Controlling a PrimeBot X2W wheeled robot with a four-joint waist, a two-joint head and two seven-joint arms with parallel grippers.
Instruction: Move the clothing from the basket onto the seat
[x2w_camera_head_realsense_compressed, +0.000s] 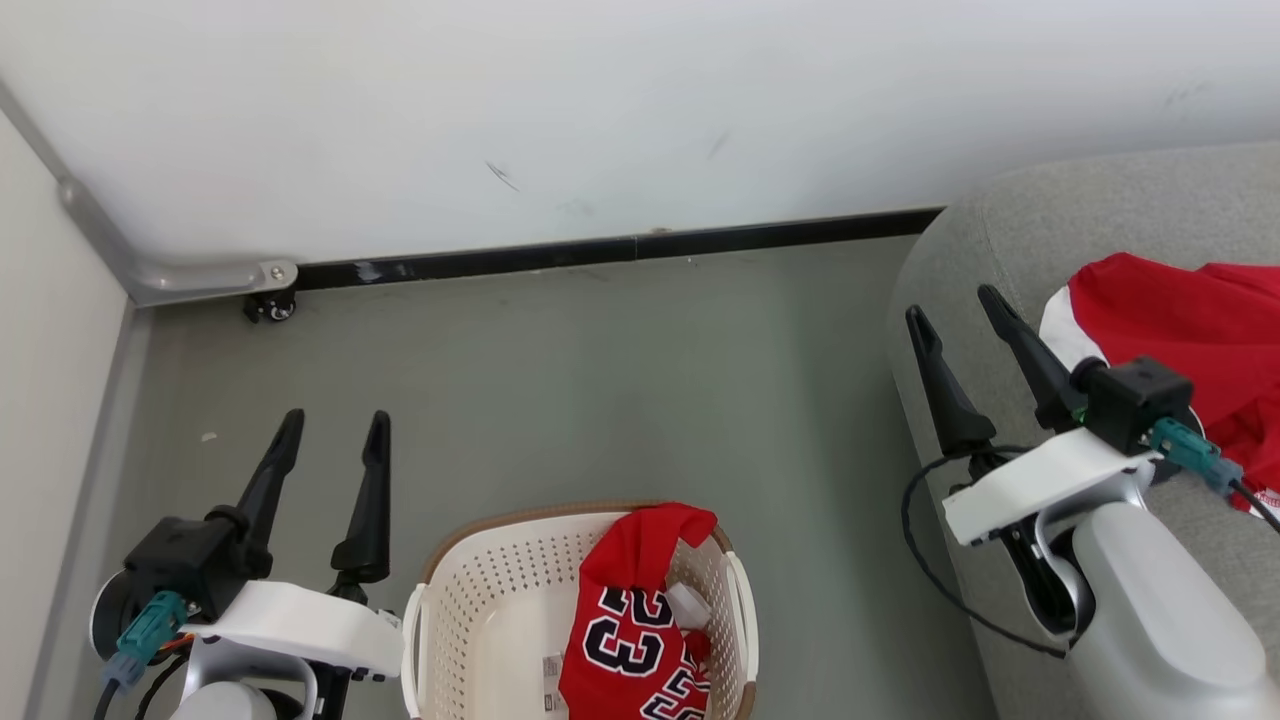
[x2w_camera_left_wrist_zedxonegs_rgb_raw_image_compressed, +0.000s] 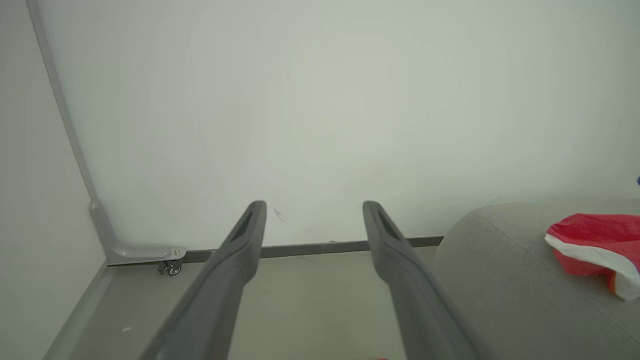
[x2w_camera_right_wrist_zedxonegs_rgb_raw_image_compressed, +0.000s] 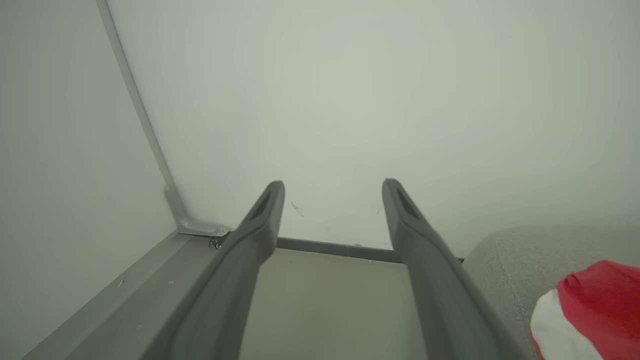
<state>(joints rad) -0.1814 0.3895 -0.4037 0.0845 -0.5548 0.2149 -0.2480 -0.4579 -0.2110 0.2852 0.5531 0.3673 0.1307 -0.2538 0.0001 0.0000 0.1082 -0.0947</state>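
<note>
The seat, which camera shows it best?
The head view: the seat spreads down the right side with red clothing lying on it. The left wrist view catches its rounded end, the right wrist view just a corner.

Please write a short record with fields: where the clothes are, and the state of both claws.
basket: on floor
jersey 23: in basket
red-white garment: on seat
left claw: open, empty, beside basket
right claw: open, empty, near seat edge
remaining: red-white garment not yet moved
</note>
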